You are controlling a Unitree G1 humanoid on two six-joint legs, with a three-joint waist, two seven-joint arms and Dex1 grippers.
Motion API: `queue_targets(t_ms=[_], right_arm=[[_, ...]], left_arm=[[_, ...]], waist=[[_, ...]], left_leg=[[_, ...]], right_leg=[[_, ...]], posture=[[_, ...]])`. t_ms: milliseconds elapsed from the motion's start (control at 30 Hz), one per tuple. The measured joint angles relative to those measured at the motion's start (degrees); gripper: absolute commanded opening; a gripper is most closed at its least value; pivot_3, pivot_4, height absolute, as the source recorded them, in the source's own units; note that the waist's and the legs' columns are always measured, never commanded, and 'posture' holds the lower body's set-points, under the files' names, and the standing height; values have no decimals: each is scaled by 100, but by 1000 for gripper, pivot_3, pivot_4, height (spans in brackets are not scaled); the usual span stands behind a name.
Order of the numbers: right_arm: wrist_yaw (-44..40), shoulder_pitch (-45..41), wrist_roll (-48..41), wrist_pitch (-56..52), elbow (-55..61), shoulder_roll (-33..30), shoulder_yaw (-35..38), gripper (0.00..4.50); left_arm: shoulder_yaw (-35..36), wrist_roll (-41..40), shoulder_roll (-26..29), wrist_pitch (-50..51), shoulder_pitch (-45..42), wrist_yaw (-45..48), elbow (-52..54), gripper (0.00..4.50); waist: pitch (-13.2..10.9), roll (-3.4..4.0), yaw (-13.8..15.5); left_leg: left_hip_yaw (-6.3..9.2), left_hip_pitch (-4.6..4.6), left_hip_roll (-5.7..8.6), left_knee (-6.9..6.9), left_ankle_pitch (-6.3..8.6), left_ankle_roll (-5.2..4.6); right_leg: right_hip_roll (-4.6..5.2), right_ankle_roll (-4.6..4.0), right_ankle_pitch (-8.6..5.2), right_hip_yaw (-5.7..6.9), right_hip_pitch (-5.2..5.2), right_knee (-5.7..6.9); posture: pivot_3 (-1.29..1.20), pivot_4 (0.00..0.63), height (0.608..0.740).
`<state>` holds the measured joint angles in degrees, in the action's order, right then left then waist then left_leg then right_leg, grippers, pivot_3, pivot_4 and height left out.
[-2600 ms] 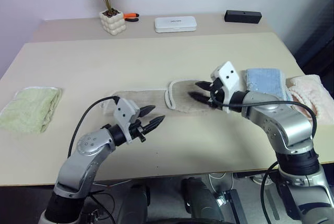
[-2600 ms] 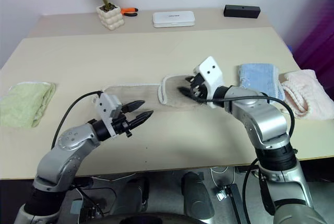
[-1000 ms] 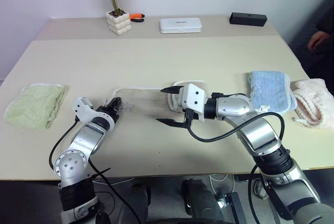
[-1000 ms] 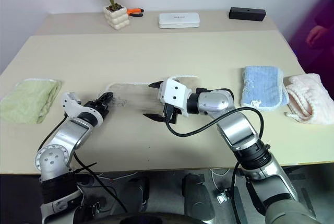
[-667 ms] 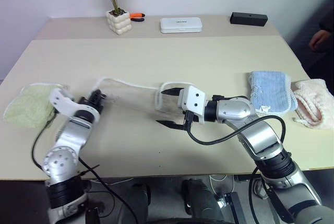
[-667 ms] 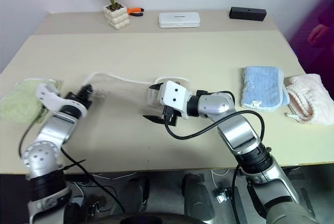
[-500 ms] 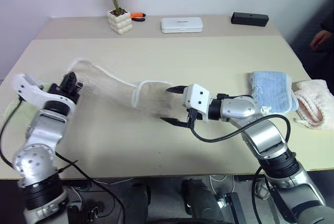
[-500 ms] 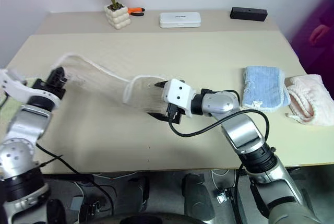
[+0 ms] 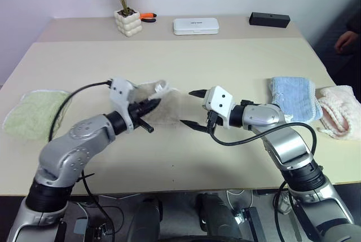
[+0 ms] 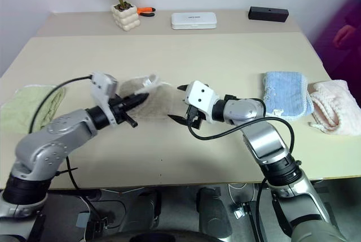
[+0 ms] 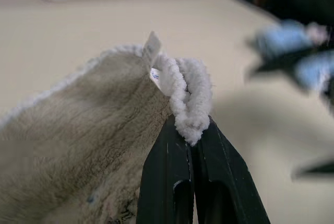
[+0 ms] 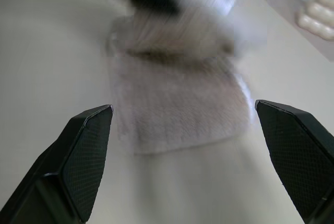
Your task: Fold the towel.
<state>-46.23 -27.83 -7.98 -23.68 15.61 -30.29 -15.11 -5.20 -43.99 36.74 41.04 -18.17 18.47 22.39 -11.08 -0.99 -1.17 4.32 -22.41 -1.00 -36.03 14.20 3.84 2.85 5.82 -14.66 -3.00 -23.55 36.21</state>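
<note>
The towel (image 9: 172, 105) is beige terry with white trim and lies bunched at the middle of the table (image 9: 186, 67). My left gripper (image 9: 152, 105) is shut on its white-trimmed edge and holds that edge a little above the rest of the cloth. In the left wrist view the trim and a small white tab on the towel (image 11: 78, 140) curl over the closed fingertips (image 11: 177, 151). My right gripper (image 9: 189, 108) stands open just right of the towel, pointing at it with nothing between its fingers. The right wrist view looks between the two spread fingers (image 12: 86, 156) onto the towel (image 12: 177, 106).
A pale green towel (image 9: 31, 115) lies at the table's left edge. A light blue towel (image 9: 290, 95) and a pink one (image 9: 338, 109) lie at the right. A potted plant (image 9: 127, 22), white box (image 9: 196, 26) and black box (image 9: 269, 20) line the back. A person's hand (image 9: 345, 42) shows far right.
My left gripper closed on the towel's left end, lifted it up and leftward, then swung it right over the rest of the cloth. The right gripper opened wider and shifted left.
</note>
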Motion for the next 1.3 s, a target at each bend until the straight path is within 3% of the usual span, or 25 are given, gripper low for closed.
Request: queue_targets(t_ms=[167,267,333,433,467,500,533,567,667,733,767,833,1033,1300], right_arm=[[112,75,58,-2,2,-5,13,4500],[163,101,94,-2,2,-11,35,4500],[192,119,104,-2,2,-22,51,4500],[202,145,119,-1,-9,-55,74,4500],[208,143,123,-1,-16,-57,82,3950],[214,142,130,-1,-24,-65,97,3674],[236,137,149,-1,-47,-70,128,3095],[251,124,151,-5,-78,-65,142,2688],[333,-23,128,-80,-242,34,239,1234],[409,-200,32,-202,-297,234,310,259],[458,-334,-34,-300,-337,399,334,88],[553,-540,-130,-439,-352,693,322,88],[1002,-984,163,-538,-1274,1747,-345,88],[1426,-871,879,-272,-2700,1926,-791,88]], left_arm=[[-354,525,-291,-9,-101,433,-386,22],[-323,532,-394,20,-71,617,-374,845],[-217,490,-435,100,-22,691,-319,1693],[402,-13,-405,266,201,848,-34,1693],[759,-316,-350,333,329,910,110,1753],[1063,-532,-291,369,440,952,228,1753],[1456,-819,-235,399,561,984,341,1314],[1680,-1020,-245,418,618,960,376,1215],[2514,-1697,-491,363,671,578,358,30],[2789,-1579,-498,254,608,198,227,0],[2791,-1308,-455,182,564,6,138,0],[2641,-788,-416,55,461,-214,-48,0],[983,827,-545,-260,255,-146,-606,0],[148,2022,-826,-749,340,11,-1336,0]], waist=[[0,-1,12],[0,-1,6],[0,-1,3],[-1,0,-11],[-2,-1,-17],[-2,-1,-21],[-3,0,-10],[-3,0,-1],[-4,-2,18],[-3,-3,15],[-3,-3,14],[-3,-3,10],[-3,-3,17],[6,8,-7]], left_leg=[[0,-5,1,-3,0,0],[0,-5,0,-3,0,0],[1,-4,0,-3,0,0],[1,-4,-1,-2,0,-1],[1,-4,-2,-2,1,-1],[1,-3,-3,-1,1,-1],[1,-3,-3,-2,1,-1],[1,-2,-3,-4,1,-1],[2,-3,-2,-12,1,-1],[2,0,-1,-11,0,-1],[2,1,-1,-10,0,-1],[2,0,-1,-8,0,-1],[2,-2,0,-5,0,0],[1,4,0,0,0,0]], right_leg=[[2,6,3,0,-1,-2],[3,6,3,0,-1,-1],[3,8,4,0,-1,-1],[4,9,5,0,-2,0],[3,9,5,0,-4,1],[3,9,5,0,-4,3],[3,9,4,1,-3,3],[3,8,4,1,-1,3],[5,5,3,2,3,3],[4,5,4,1,5,4],[3,7,5,1,4,4],[2,9,6,1,4,4],[3,10,7,2,1,3],[3,11,7,1,-1,9]], posture=[[0,150,737],[0,150,737],[0,150,737],[0,150,737],[0,150,737],[0,150,737],[0,150,737],[0,150,737],[0,150,737],[0,150,737],[0,150,737],[0,150,737],[0,150,737],[0,150,737]])
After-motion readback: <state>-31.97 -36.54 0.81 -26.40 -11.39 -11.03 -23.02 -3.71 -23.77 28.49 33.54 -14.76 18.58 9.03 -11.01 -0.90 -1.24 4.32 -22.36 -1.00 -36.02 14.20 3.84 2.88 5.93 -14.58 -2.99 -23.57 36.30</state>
